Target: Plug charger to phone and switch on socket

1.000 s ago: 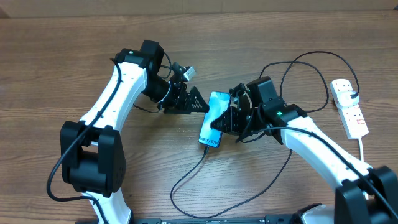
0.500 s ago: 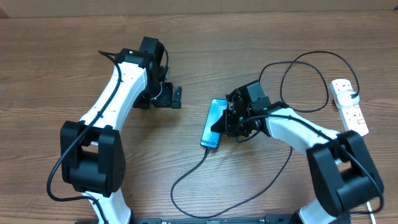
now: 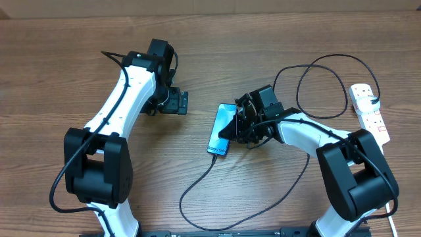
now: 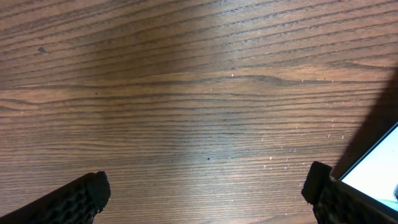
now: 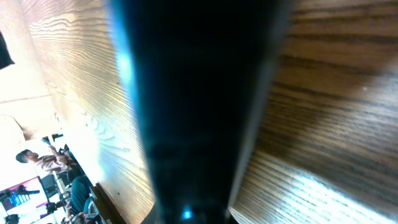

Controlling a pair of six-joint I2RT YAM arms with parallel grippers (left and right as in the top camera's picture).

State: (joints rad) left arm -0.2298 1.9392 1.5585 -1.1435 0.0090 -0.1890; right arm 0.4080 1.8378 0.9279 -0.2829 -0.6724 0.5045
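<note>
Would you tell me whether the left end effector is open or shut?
Open: the left end effector holds nothing; its fingers stand far apart over the table.

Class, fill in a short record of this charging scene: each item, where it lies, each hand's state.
phone: centre, tilted, blue screen
charger: black cable, one end at the phone's lower edge, looping right toward the socket
socket: white strip, far right
left hand: open, clear of the phone
right hand: shut on the phone's right edge
</note>
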